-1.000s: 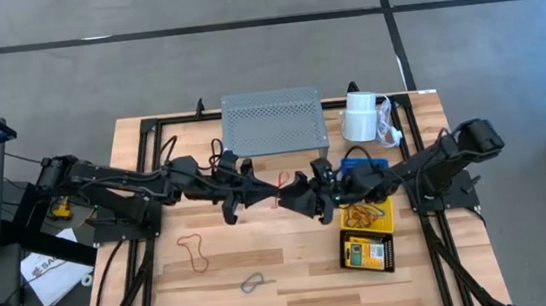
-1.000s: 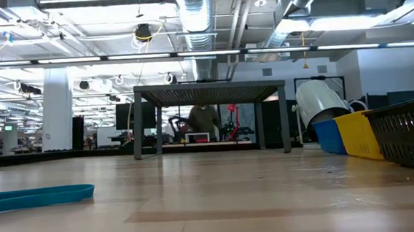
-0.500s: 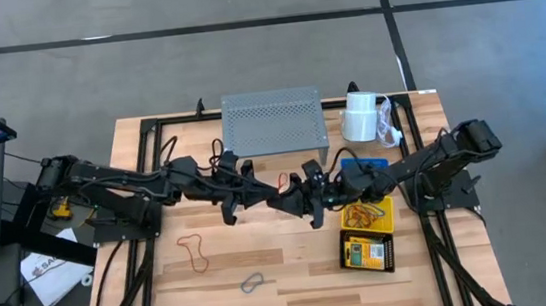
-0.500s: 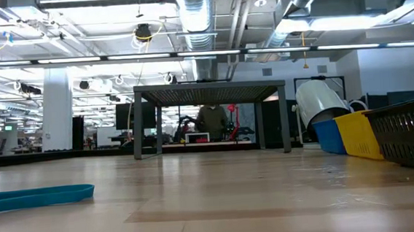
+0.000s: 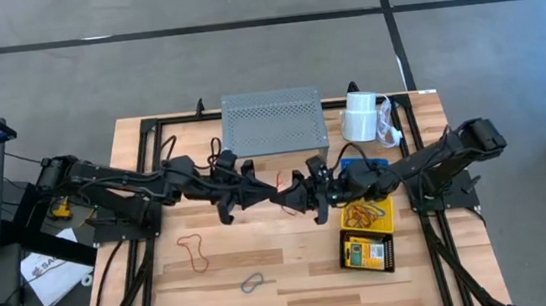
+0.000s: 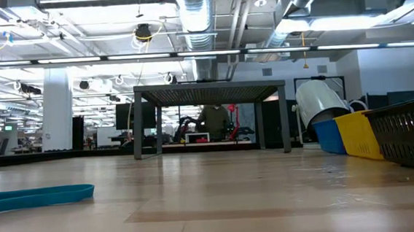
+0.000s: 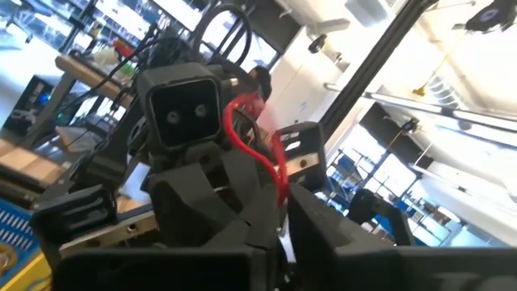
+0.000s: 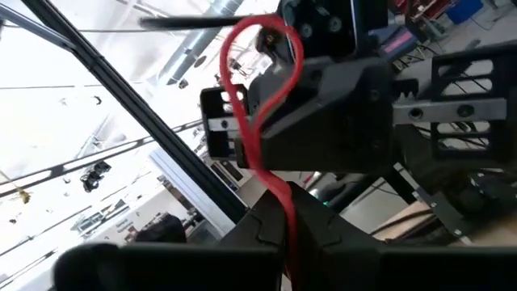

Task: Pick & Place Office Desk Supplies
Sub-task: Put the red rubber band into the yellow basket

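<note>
two grippers meet on a red loop in front of the grey shelf

the grey perforated shelf (image 5: 273, 121) stands at the far side of the table (image 5: 295, 271) and serves as the landmark here. just in front of it, above the table's middle, the left gripper (image 5: 269, 190) and the right gripper (image 5: 290, 194) come tip to tip. a red loop (image 8: 257, 97) is caught between them: in the right wrist view it runs down into the right gripper's closed fingers (image 8: 266, 230), and its upper bend curls around the left gripper's dark body. in the left wrist view the same red loop (image 7: 257, 149) runs from the left gripper's nearly closed fingers (image 7: 319, 234) up to the right gripper facing it. only the right gripper's fingers are clamped on the loop, which hangs clear of the table.

to the right of the shelf stands a white hollow container (image 5: 360, 116). in front of the shelf and to its right sit a blue basket (image 5: 365, 167), a yellow basket (image 5: 367, 214) with loops in it, and a black basket (image 5: 368, 252) holding a yellow-green crayon box. further toward the near edge, to the shelf's left, an orange loop (image 5: 196, 251) lies flat, and a grey loop (image 5: 253, 282) lies near the front edge.
</note>
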Controlling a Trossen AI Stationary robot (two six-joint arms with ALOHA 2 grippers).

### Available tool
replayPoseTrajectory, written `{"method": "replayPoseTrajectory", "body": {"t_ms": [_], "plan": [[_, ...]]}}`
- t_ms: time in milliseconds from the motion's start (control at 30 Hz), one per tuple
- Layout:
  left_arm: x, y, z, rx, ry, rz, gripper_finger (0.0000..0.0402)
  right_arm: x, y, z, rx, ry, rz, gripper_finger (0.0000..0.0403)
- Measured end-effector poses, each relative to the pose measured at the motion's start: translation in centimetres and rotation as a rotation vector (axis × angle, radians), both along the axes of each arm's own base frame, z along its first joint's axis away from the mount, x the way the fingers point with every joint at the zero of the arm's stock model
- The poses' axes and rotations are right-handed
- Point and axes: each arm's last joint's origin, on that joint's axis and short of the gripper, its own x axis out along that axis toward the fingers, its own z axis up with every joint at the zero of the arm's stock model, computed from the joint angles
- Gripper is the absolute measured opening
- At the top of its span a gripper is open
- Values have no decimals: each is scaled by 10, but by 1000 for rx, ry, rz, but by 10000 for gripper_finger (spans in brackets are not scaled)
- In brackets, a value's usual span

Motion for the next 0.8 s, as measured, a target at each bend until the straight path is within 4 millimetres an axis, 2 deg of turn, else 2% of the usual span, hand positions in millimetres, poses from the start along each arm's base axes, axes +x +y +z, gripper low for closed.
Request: {"method": "replayPoseTrajectory", "body": {"t_ms": [433,600,800], "plan": [[-1,3,5,-24,-49,5,188,-22,-4,22,-10,49,28,0],[-8,4,13,-24,-74,-44,208,-41,-8,32,-27,129,28,0],[-33,1,33,39,-153,-246,194,-72,-15,39,-47,304,10,0]]}}
